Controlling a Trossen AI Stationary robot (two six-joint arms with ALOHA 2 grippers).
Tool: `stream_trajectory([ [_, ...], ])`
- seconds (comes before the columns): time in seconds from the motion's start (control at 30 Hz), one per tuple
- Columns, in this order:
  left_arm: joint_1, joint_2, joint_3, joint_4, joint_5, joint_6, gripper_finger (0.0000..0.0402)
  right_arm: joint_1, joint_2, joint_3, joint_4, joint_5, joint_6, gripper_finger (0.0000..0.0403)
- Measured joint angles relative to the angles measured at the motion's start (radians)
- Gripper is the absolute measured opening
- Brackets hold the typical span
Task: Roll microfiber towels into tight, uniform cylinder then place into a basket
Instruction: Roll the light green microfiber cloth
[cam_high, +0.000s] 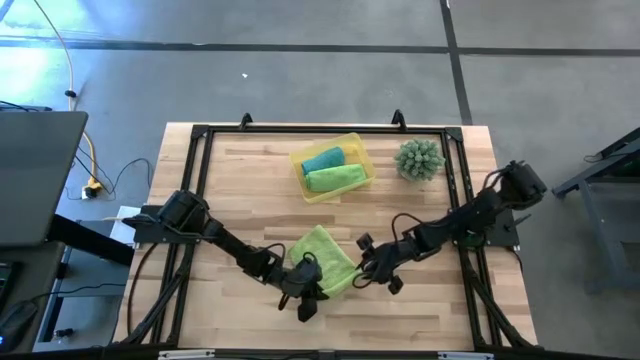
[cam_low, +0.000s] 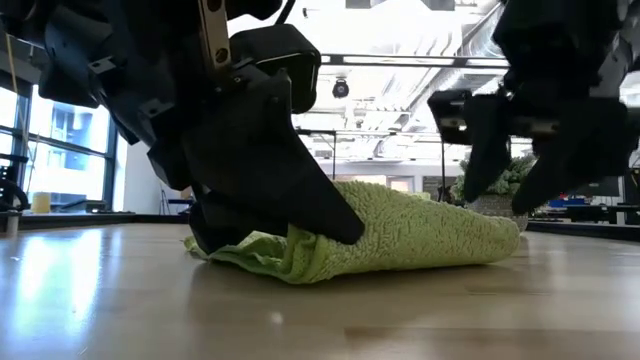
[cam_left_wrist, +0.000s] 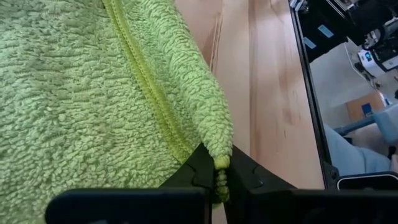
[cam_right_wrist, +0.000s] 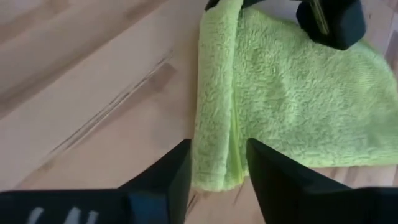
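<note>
My left arm reached in from the left edge of the surface, stretched low and angled toward the middle front. My left hand was down at the surface, its two dark fingers pressed together and pinching the hemmed corner of the lime-green towel between their tips. My right arm came in from the right side, bent at the elbow and sloping down toward the same spot. My right hand hung just beside the towel's near folded edge, fingers parted, one on either side of that edge, gripping nothing.
</note>
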Motion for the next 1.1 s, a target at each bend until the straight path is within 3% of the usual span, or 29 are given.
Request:
stream_trajectory([
  [0.17,0.0,0.0,0.0,0.001,0.002,-0.001,0.0001,0.0,0.069,0.0,0.053,0.0,0.01,0.0185],
  [0.33,0.0,0.0,-0.002,0.004,0.003,-0.003,0.0003,0.0,0.102,0.0,0.057,0.0,-0.021,0.0189],
  [0.47,0.0,0.0,-0.002,0.004,0.003,0.003,0.0004,0.0,0.116,0.0,0.06,0.0,0.041,0.0153],
  [0.73,-0.003,0.005,-0.005,-0.007,0.015,0.234,0.0005,-0.002,0.116,0.005,0.092,-0.031,0.146,0.0012],
  [0.93,0.006,-0.022,-0.008,-0.029,0.017,0.232,0.0008,-0.032,0.116,0.045,0.047,-0.228,0.404,0.0007],
  [1.1,-0.002,-0.068,-0.008,-0.07,0.015,0.21,0.0039,-0.058,0.115,0.076,0.047,-0.331,0.605,0.0004],
])
